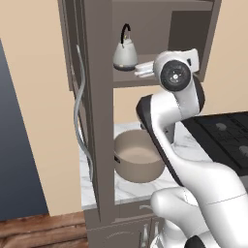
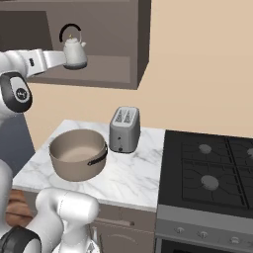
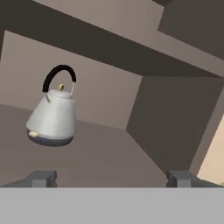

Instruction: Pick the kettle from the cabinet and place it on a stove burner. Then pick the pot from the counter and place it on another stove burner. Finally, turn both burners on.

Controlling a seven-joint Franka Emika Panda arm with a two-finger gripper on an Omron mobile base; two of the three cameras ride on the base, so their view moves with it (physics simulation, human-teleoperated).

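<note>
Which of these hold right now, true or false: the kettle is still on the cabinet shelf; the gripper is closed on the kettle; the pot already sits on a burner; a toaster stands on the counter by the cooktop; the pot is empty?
1. The kettle stands on the cabinet shelf. True.
2. The gripper is closed on the kettle. False: its jaws stand wide open, and in the hand view the kettle lies ahead and to one side, untouched.
3. The pot sits on a burner. False: it rests on the counter; the burners are bare.
4. A toaster stands on the counter beside the cooktop. True.
5. The pot is empty. True.
</note>
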